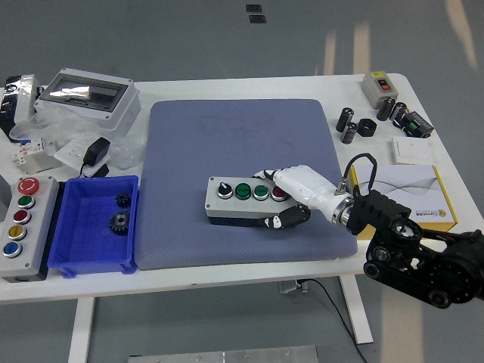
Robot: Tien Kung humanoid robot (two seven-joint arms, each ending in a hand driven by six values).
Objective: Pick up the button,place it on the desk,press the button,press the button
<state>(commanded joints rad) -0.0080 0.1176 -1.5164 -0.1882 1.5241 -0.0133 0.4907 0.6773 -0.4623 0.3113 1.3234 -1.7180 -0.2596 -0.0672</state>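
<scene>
Robot hand (291, 198) grasping the button box (246, 200) at its right end.
Low and right of centre in the frame, the box lies flat on the blue mat (242, 144) covering the white surface (302, 87); a blue bin (94, 227) sits left.

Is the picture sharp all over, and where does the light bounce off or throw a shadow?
Head view: sharp overall; the button box in the right hand shows no blur. Pale streaks of glare cross the floor at top right. The enclosure's clear lid reflects light. Shadows are soft, with a faint one under the blue bin.
</scene>
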